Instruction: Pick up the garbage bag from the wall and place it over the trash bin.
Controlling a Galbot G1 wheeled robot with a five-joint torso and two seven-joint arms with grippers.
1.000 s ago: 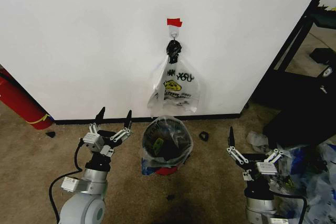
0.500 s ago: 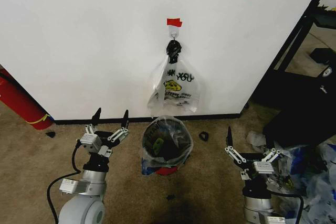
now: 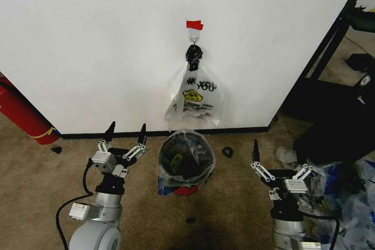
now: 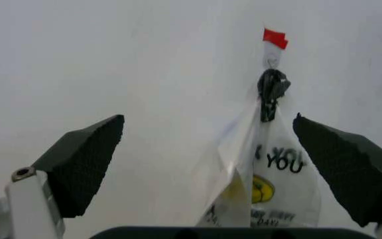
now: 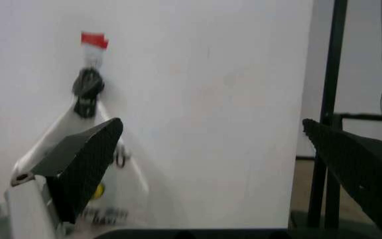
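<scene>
The trash bin (image 3: 186, 165), black mesh with a red base, stands on the carpet at the foot of the white wall (image 3: 88, 39). The garbage bag (image 3: 176, 140), thin and see-through, is draped over the bin's rim, with a blue patch low on its side. On the wall's hook under the red tape (image 3: 194, 24) hangs a clear "THANK YOU" bag (image 3: 196, 95) (image 4: 270, 184). My left gripper (image 3: 126, 128) (image 4: 211, 149) is open, left of the bin, pointing at the wall. My right gripper (image 3: 282, 159) (image 5: 211, 159) is open, right of the bin. Nothing is between either pair of fingers.
A red cylinder (image 3: 20, 112) leans at the far left by the baseboard. A black metal rack (image 3: 334, 57) stands at the right. A pile of plastic bags (image 3: 345, 191) lies beside my right arm. A small black object (image 3: 227, 152) lies on the carpet.
My left gripper has shifted slightly toward the bin. The right gripper, the bin and the hanging bag have hardly moved.
</scene>
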